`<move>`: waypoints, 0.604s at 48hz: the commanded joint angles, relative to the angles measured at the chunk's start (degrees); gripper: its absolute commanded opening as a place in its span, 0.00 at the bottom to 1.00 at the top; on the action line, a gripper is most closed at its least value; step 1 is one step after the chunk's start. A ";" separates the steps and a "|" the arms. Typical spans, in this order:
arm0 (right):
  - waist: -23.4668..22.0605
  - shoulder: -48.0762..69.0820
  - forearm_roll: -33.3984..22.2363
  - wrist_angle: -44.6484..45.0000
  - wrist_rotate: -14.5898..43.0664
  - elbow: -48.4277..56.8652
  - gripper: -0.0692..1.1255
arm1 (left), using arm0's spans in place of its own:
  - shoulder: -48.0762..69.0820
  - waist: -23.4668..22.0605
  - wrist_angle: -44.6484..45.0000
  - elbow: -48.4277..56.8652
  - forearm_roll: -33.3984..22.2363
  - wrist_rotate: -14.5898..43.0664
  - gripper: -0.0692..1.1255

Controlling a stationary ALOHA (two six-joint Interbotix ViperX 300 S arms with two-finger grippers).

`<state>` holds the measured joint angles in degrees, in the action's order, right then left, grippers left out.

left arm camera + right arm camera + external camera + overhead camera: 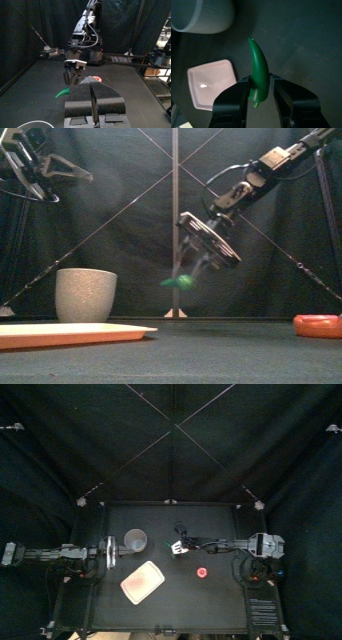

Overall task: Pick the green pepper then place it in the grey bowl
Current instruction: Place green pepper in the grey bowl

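Note:
The green pepper point(178, 281) hangs in the air with my right gripper point(191, 263) shut on its thick end, its pointed tip sticking out past the jaws point(254, 52). The tall grey speckled cup point(86, 294) stands on the table to the left of the pepper and lower. From above, the right gripper point(179, 544) is just right of the cup point(135, 538). My left gripper point(107, 552) rests at the left side of the table, jaws together, with nothing in it.
A flat pink tray point(143, 582) lies in front of the cup, near the front edge. A red toy point(201, 571) lies on the table at the front right, below the right arm.

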<state>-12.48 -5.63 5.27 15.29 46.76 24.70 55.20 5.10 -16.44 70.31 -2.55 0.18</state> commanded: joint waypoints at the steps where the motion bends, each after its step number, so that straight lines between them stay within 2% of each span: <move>1: 0.70 1.05 -3.43 -3.43 -0.44 -7.47 0.61 | -0.18 0.09 -0.53 -0.70 0.18 0.09 0.16; 9: 1.05 -4.57 -11.07 -8.96 -0.35 -16.61 0.61 | -0.18 0.18 -0.53 -0.88 0.18 0.09 0.16; 15: 0.79 -10.37 -16.26 -9.76 0.00 -23.64 0.61 | -0.18 0.09 -0.53 -0.97 0.09 0.09 0.16; 29: 0.70 -18.98 -19.78 -9.05 -0.44 -32.26 0.62 | -0.18 0.18 -0.62 -0.97 0.09 0.09 0.16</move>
<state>-11.51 -25.31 -13.45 6.33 46.41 -4.66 55.28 5.19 -16.44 70.31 -2.55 0.09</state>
